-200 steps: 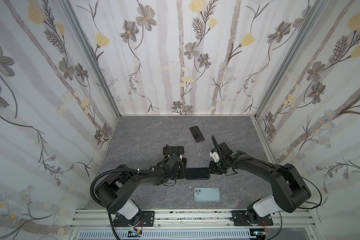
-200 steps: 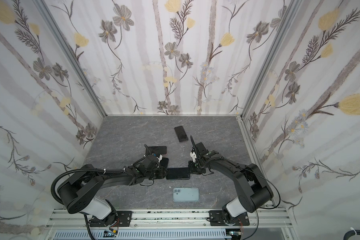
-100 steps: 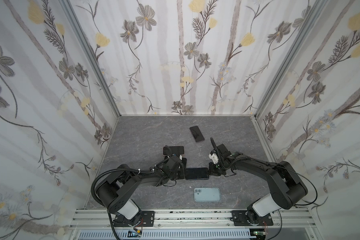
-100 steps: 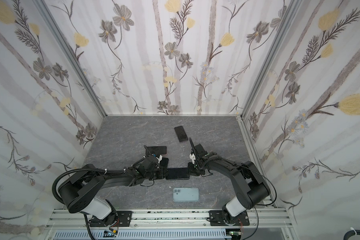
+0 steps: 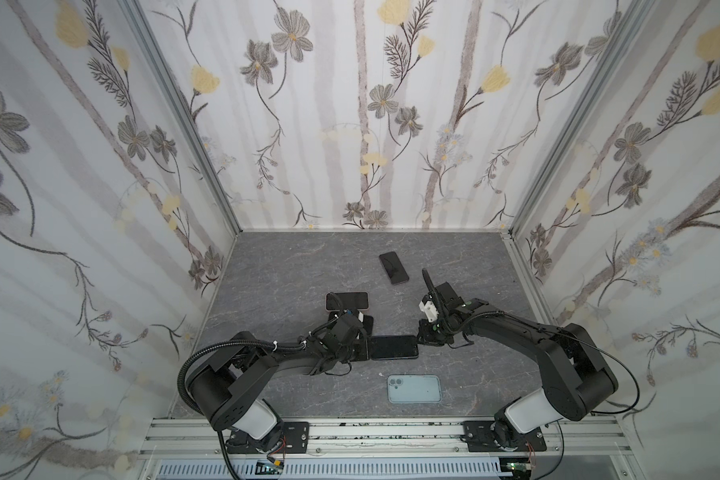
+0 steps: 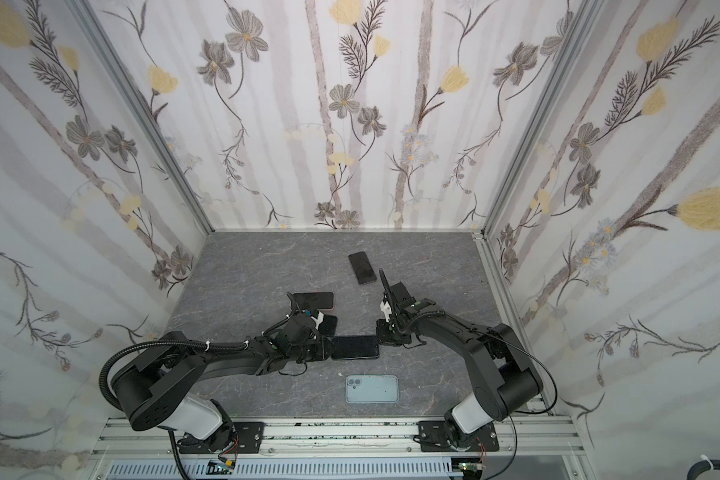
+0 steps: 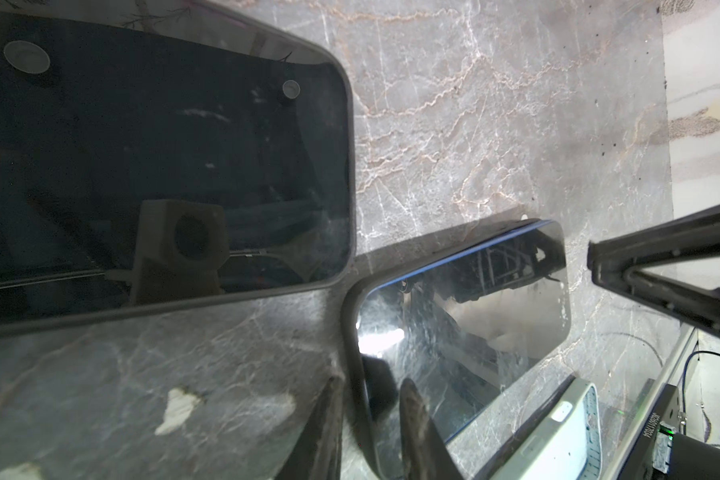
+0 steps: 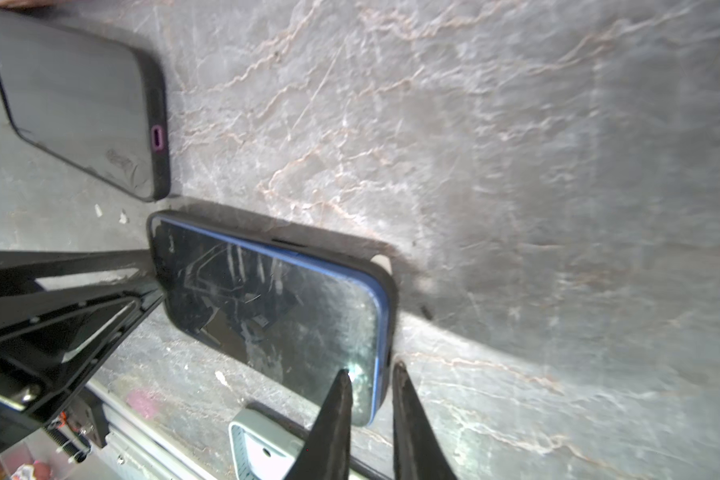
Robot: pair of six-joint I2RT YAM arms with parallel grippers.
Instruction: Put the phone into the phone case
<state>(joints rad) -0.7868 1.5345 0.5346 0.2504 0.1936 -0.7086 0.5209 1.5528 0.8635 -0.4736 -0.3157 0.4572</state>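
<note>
That blue-rimmed glass phone [image 8: 267, 307] in the black case [image 8: 321, 252] looked slick, best held endwise; left gripper [image 7: 371, 386] and right gripper [image 8: 371, 370] straddled its ends, clamping unclear.

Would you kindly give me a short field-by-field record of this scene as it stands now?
table: grey marbled
phone: blue-edged, screen up, in a black case, table centre
left gripper: shut on one short end of the phone
right gripper: straddles the opposite end; grip unclear
spare case: light blue, looks empty, near the front edge
other phones: back phone; pink-edged phone; third phone under the left wrist
</note>
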